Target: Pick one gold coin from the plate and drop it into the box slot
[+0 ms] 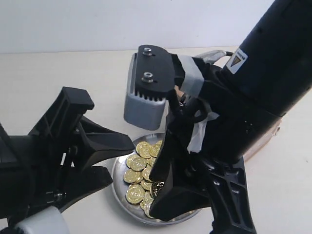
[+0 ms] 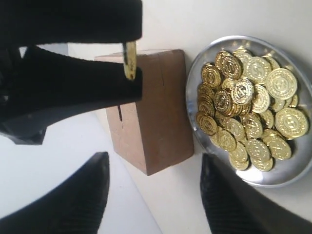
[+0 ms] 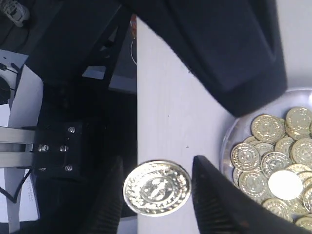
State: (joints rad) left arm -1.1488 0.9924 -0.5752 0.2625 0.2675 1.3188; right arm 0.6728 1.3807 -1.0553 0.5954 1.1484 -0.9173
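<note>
My right gripper is shut on one gold coin, pinched across its width and held in the air. From the left wrist the same coin shows edge-on between the black fingers, in line with the far end of the brown cardboard box. The box slot is a dark slit in the box's top. The silver plate of gold coins lies beside the box. My left gripper is open and holds nothing, near the box's closer end. The right arm hides most of the box from outside.
The right arm's grey camera housing hangs behind the plate. The table's edge runs close by the held coin, with dark robot framework beyond it. The left gripper's finger overhangs the plate rim.
</note>
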